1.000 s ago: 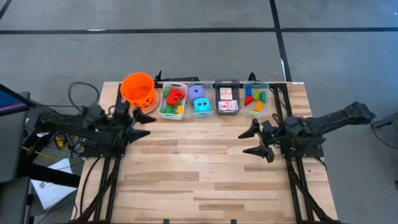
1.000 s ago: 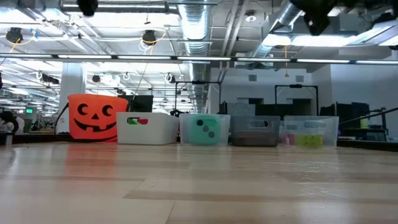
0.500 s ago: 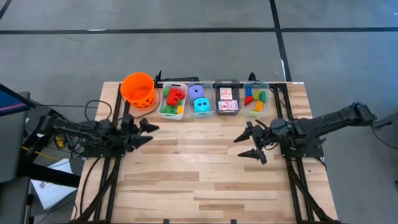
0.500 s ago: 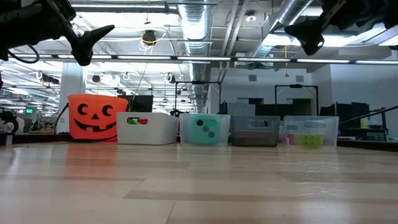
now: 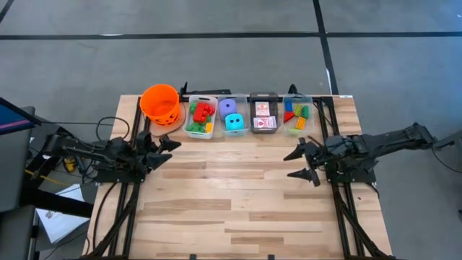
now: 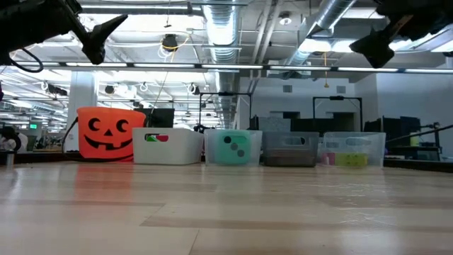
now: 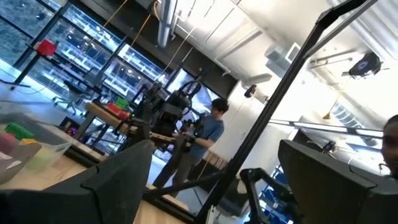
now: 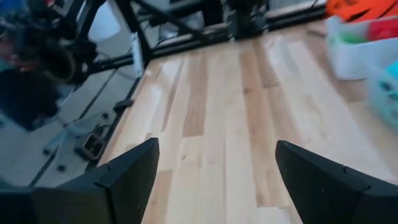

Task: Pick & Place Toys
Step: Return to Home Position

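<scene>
The toys lie in four bins along the table's far edge: bricks (image 5: 201,118), a purple and a teal die (image 5: 232,115), cards (image 5: 263,116) and more bricks (image 5: 296,115). My left gripper (image 5: 172,149) hangs open above the table's left side, just near of the orange bucket (image 5: 160,103), and tips upward toward the room (image 7: 211,186). My right gripper (image 5: 289,166) hangs open over the right side, near of the bins, slanting down at bare wood (image 8: 217,180). Both sit high in the low view, left (image 6: 99,35) and right (image 6: 375,46).
The wooden tabletop (image 5: 231,202) spreads bare between and near of the arms. The bucket and bins stand in a row at the far edge (image 6: 233,149). Cables and a dark stand lie off the left edge (image 5: 43,159). A person (image 7: 208,130) stands in the room beyond.
My left gripper has come down into the low view and tipped its fingers upward, staying open. My right gripper has sunk a little and tipped further down, also open. No toy has moved.
</scene>
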